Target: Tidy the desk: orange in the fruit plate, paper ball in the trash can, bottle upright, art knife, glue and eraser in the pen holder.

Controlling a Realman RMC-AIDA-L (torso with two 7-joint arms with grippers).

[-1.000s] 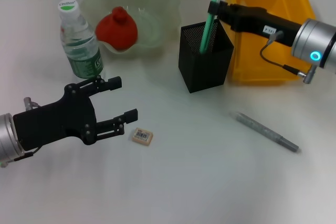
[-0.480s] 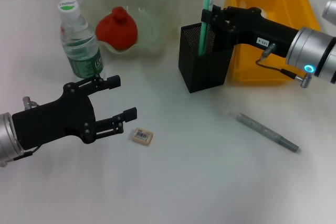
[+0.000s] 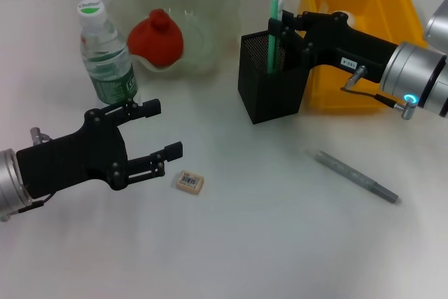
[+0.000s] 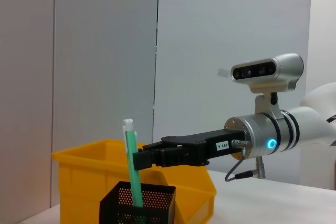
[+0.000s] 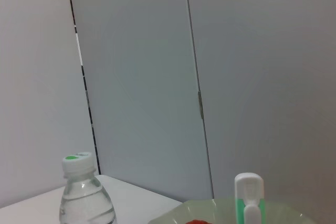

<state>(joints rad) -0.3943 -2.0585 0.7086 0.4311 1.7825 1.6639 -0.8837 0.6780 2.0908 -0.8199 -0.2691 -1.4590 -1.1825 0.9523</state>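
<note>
- Overhead, from the head view, we see the right gripper (image 3: 278, 27) reaching over the black mesh pen holder (image 3: 273, 76), its fingers pinching the green-and-white art knife (image 3: 274, 29), whose lower end stands inside the holder. Just behind the holder sits the yellow bin (image 3: 357, 33).
- We note the left gripper (image 3: 162, 131) low over the white table (image 3: 266, 229), its fingers spread and holding nothing; the eraser (image 3: 190, 182) lies on the table just beside the lower fingertip, apart from it.
- We find the water bottle (image 3: 106, 57) upright near the table's far left, and beside it the clear fruit plate (image 3: 199, 12) with the red-orange fruit (image 3: 156, 38) in it.
- We see a grey pen-like stick (image 3: 355, 176) lying flat on the table, well apart from the holder, on the robot's right.
- From the left wrist view, we see the right gripper (image 4: 140, 159) side-on, its black fingers clamped on the art knife (image 4: 132, 169) above the pen holder (image 4: 137, 205), with the yellow bin (image 4: 86, 182) behind.
- From the right wrist view, we see the white top of the art knife (image 5: 248, 195), the bottle (image 5: 86, 200) with its cap on, and the rim of the fruit plate (image 5: 210, 208); the gripper's own fingers do not show here.
</note>
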